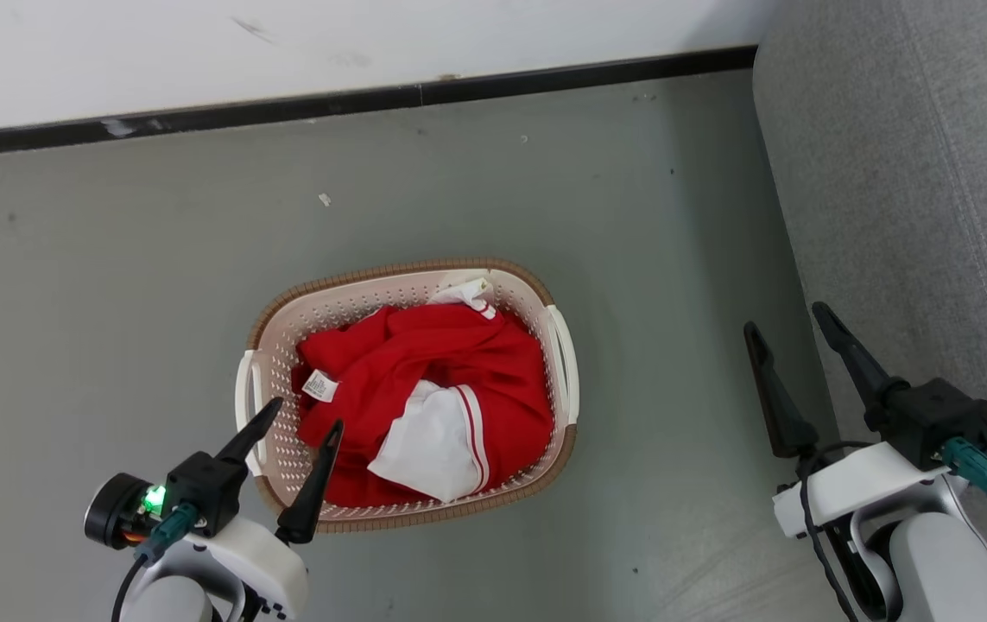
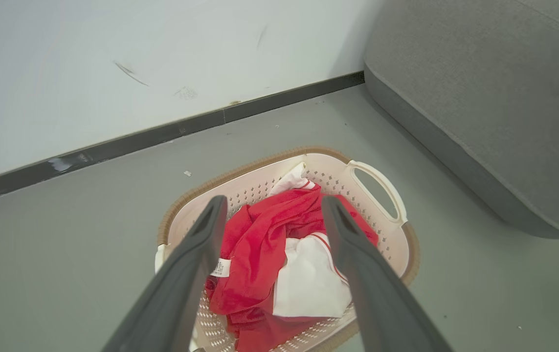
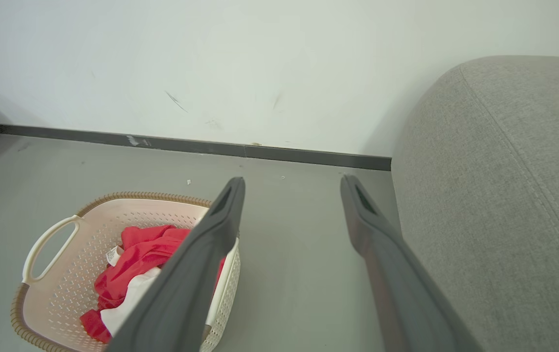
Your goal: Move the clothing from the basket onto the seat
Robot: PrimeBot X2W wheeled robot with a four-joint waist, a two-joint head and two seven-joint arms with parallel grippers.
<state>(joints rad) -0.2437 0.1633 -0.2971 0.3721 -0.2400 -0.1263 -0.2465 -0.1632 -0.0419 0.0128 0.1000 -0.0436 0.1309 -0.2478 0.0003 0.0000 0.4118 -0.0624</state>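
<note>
Left gripper point(image 1: 307, 413) hangs opened to the full, with nothing between its jaws, above the near left edge of the basket point(image 1: 346, 298), probably so that it can go straight down. Inside the basket lies the clothing point(image 1: 433, 363), a red heap with a white panel on top, not yet lifted. Right gripper point(image 1: 785, 317) is equally wide and empty, just beside the seat point(image 1: 907, 173), which stands on the floor point(image 1: 113, 259) apart from the basket.
</note>
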